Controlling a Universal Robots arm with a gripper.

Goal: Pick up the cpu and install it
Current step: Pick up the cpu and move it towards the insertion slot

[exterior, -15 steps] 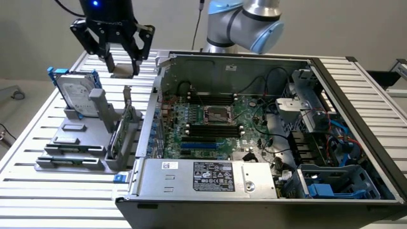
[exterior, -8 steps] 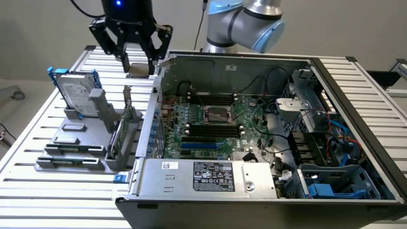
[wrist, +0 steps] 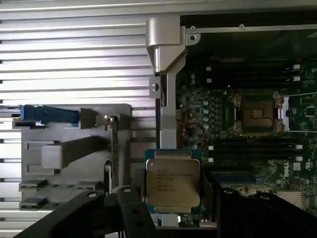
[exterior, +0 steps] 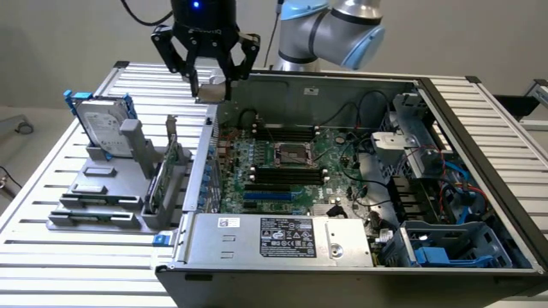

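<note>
The jaws stand wide, clamped on the cpu [exterior: 214, 88] [wrist: 172, 186]. It hangs above the left wall of the open case [exterior: 342, 77], about midway between the bench's [exterior: 86, 269] near and far edges. The socket [exterior: 291, 153] [wrist: 256, 113] lies down inside the case, well apart from the cpu, toward the exterior view's right.

We read the white lettering "DELL" on the green circuit board [wrist: 302, 171]; the flat square silvery-topped cpu [wrist: 172, 184] bears several dark printed lines, illegible to us; likewise the black-and-white label [exterior: 288, 237] on the grey metal box [exterior: 231, 240].
</note>
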